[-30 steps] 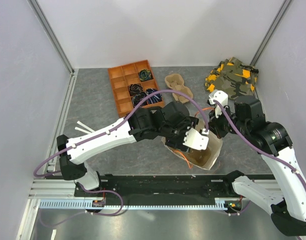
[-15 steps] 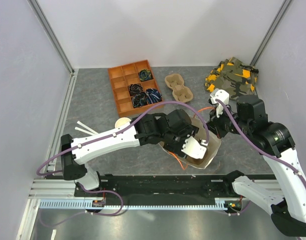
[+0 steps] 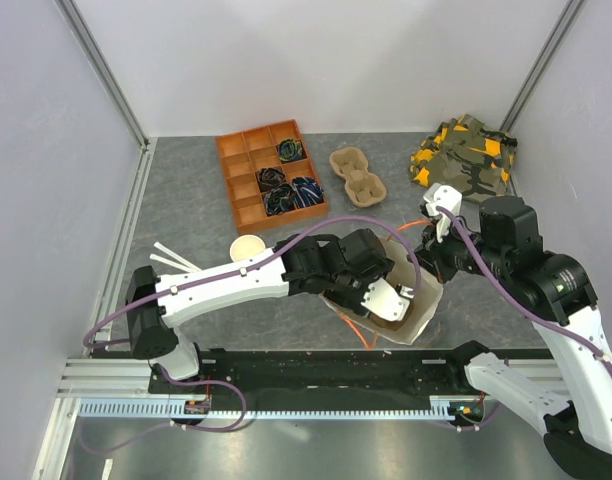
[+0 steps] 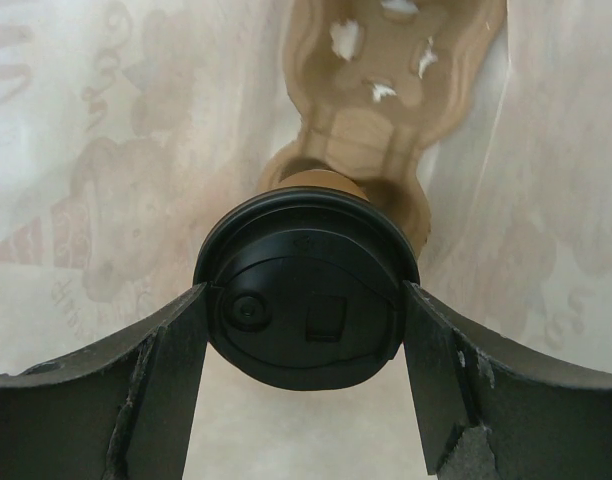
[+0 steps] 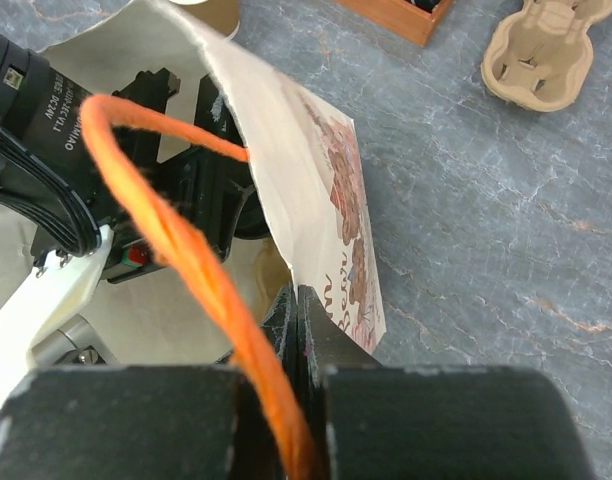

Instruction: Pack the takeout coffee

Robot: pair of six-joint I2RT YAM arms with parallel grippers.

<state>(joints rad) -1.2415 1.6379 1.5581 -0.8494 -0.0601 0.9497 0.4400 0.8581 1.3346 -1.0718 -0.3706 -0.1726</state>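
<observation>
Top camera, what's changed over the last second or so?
The left arm moved down, bringing the left tool and the takeout coffee it grips further into the paper bag. That uncovered the lidless cup and all of the pulp carrier on the table. Unchanged: the right tool pinching the bag's rim, and the orange tray.

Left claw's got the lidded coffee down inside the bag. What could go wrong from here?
1. The left claw appears to grip the takeout coffee at its black lid; the lid might pop off or the cup slip.
2. The pulp carrier pocket under the cup is hidden, so a misaligned drop could tip it.
3. The right claw pinches only the paper bag edge, and the orange handle loops over the mouth: possible snag on withdrawal.
</observation>
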